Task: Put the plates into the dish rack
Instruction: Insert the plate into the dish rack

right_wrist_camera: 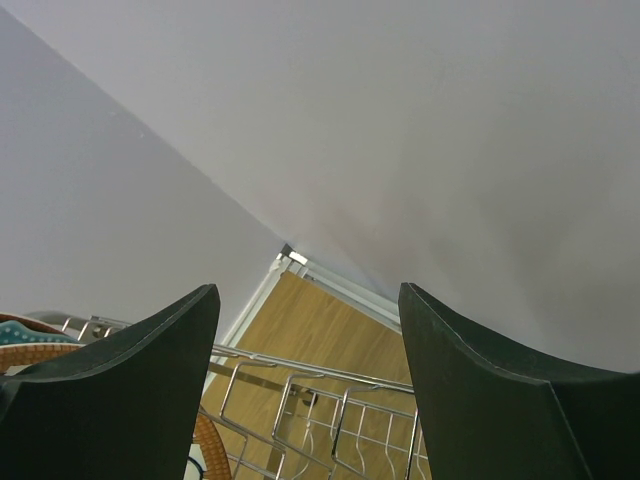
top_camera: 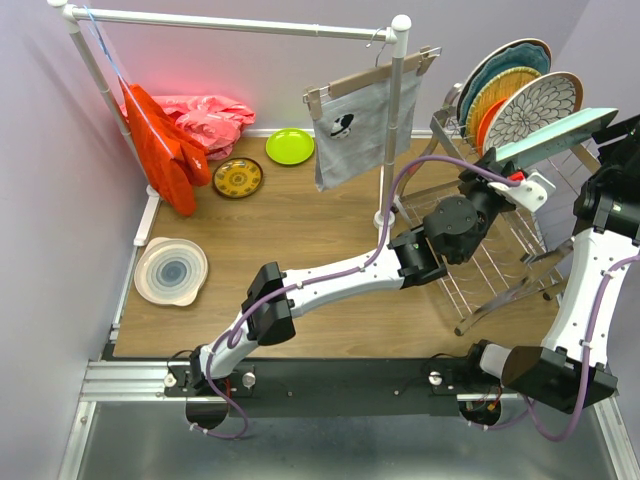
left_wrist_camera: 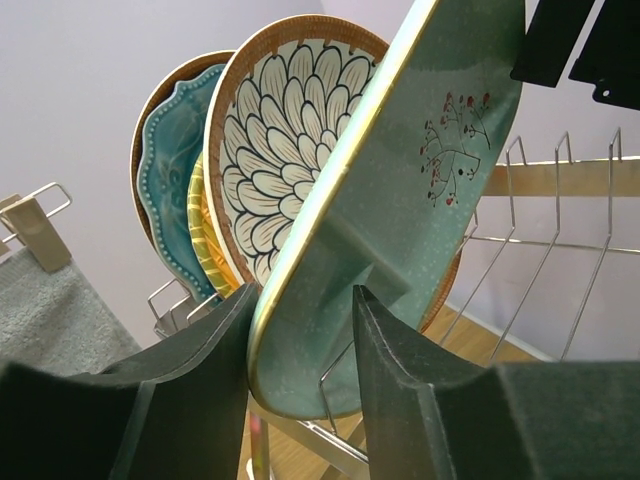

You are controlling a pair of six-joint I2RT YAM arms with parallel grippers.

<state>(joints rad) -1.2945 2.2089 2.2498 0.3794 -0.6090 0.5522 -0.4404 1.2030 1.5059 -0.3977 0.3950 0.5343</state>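
Left gripper [left_wrist_camera: 302, 292]: fingers straddle the mint tray [left_wrist_camera: 420, 150]; pinching or loose, I cannot tell.
Tray's place: between those fingers, tilted, lower edge among the dish rack [left_wrist_camera: 560, 178] tines.
Floral plate [left_wrist_camera: 275, 140]: just beyond the tray, upright.
Right gripper [right_wrist_camera: 308, 295]: spread wide, holding nothing, rack wires below it.

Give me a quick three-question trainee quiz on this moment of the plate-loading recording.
1. How many plates lie on the table, outside the dish rack?
2. True or false: the right claw is open and empty.
3. What sits between the left claw's fingers? A) a glass bowl B) the mint tray C) a fork

Key
1. Three: the lime green plate, the yellow-brown patterned plate and the white ringed plate.
2. True.
3. B.
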